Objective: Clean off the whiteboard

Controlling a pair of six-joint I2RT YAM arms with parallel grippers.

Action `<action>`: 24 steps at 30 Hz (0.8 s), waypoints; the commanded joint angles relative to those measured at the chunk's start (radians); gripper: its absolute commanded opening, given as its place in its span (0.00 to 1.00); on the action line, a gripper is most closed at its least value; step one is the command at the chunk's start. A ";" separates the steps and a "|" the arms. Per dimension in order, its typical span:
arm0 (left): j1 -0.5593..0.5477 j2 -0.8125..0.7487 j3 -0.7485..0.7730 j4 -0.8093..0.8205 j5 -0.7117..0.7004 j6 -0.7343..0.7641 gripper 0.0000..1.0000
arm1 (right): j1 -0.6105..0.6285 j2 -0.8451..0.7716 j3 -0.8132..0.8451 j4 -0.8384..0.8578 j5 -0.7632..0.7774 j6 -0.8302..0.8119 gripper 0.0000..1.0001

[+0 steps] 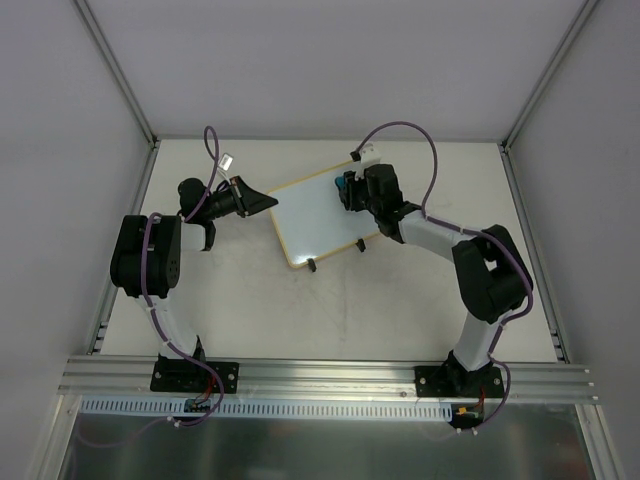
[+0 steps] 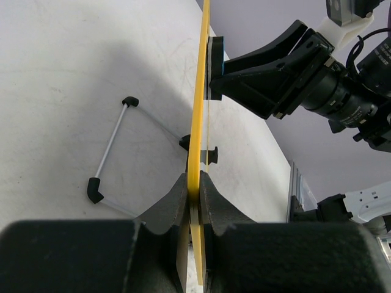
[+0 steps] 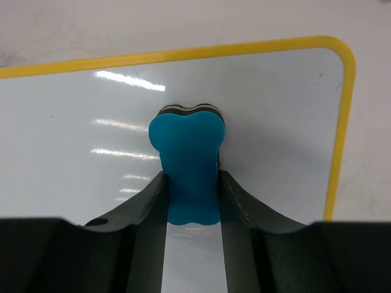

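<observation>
The left claw [image 2: 194,183] is pinched on the frame of the whiteboard [image 1: 318,222], steadied at the middle of the table [image 1: 350,320]; the right claw [image 3: 191,178] is clamped on the blue eraser [image 3: 186,146], pressed to the board near a corner. Wiping is judged in hand; a sweep across the surface is called for next.

robot lab cell, white panels [image 1: 50,150], aluminium rail [image 1: 330,372]

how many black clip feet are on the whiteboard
2, both on the near long edge of the whiteboard: one clip foot leftward, the other rightward. More may be hidden.
</observation>
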 commanded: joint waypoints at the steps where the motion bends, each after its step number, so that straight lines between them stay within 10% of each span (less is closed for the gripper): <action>1: -0.013 -0.004 0.009 0.045 0.062 0.057 0.00 | -0.042 0.022 -0.039 -0.060 0.101 -0.018 0.00; 24: -0.013 -0.005 0.005 0.058 0.064 0.050 0.00 | 0.078 0.005 -0.066 -0.064 0.100 -0.010 0.00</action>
